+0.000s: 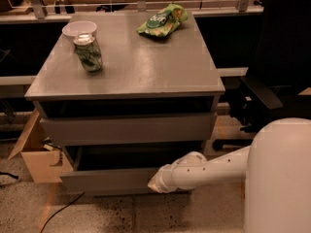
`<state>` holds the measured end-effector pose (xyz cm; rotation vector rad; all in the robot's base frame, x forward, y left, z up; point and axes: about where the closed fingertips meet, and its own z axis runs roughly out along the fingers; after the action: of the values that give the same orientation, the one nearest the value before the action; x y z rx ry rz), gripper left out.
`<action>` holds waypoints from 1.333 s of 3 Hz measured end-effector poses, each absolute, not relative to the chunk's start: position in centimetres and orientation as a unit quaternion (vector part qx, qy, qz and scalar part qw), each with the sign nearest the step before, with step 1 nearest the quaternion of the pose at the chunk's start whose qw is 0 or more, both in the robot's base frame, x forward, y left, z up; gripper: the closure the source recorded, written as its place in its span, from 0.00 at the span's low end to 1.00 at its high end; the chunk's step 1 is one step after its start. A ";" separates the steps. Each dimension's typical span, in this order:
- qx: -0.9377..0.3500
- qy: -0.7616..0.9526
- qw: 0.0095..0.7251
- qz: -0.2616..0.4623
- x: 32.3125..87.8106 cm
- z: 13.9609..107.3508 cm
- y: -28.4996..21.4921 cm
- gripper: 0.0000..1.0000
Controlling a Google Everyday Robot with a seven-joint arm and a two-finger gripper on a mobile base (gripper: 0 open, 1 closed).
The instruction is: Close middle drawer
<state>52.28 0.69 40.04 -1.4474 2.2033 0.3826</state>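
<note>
The middle drawer (pixel 107 181) is a wide grey drawer pulled partway out of the grey cabinet (pixel 146 72), with its plain front panel low in the camera view and a dark opening above it. My gripper (pixel 154 184) is at the end of the white arm, right against the drawer's front panel toward its right half. The arm reaches in from the lower right. The arm's end hides the contact spot.
Another grey drawer front (pixel 126 128) sits above it. On the cabinet top stand a green can (pixel 88 56), a white bowl (pixel 78 29) and a green chip bag (pixel 163 19). A cardboard box (pixel 41 161) is at the left and a black chair (pixel 277 81) at the right.
</note>
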 end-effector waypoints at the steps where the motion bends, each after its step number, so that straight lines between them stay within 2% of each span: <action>1: -0.550 0.782 0.263 0.128 54.4 41.4 2.0 1.00; 4: -0.569 0.761 0.292 0.112 59.8 40.9 4.3 1.00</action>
<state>59.83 4.31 40.85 -1.5152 2.0268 0.2990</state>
